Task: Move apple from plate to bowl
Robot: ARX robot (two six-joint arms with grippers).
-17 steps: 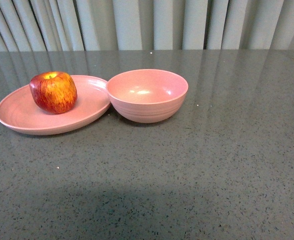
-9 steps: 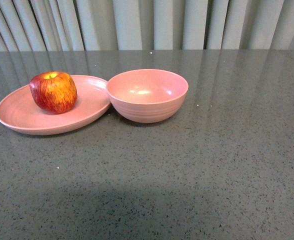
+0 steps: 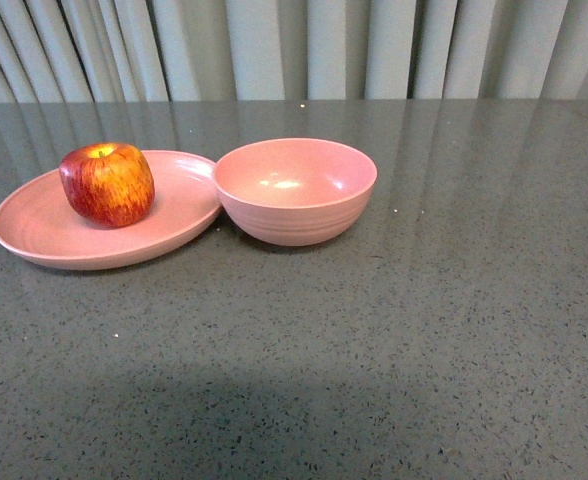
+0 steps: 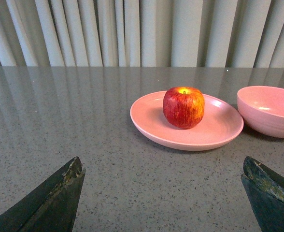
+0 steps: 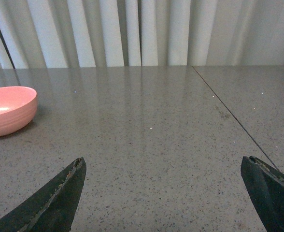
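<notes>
The red apple (image 3: pixel 107 184) with yellow streaks stands upright on the shallow pink plate (image 3: pixel 34 225) at the left of the table. The deep pink bowl (image 3: pixel 294 190) stands empty right beside it, its wall touching the plate's rim. No arm shows in the front view. In the left wrist view my left gripper (image 4: pixel 163 166) is open and empty, well short of the plate (image 4: pixel 151 121), with the apple (image 4: pixel 183 107) ahead and the bowl (image 4: pixel 270 108) beyond. My right gripper (image 5: pixel 163 166) is open and empty over bare table, the bowl (image 5: pixel 7 110) far to one side.
The grey speckled tabletop (image 3: pixel 394 340) stretches around both dishes. Pale pleated curtains (image 3: pixel 304 45) hang behind the far edge. A thin seam (image 5: pixel 229 108) runs across the table in the right wrist view.
</notes>
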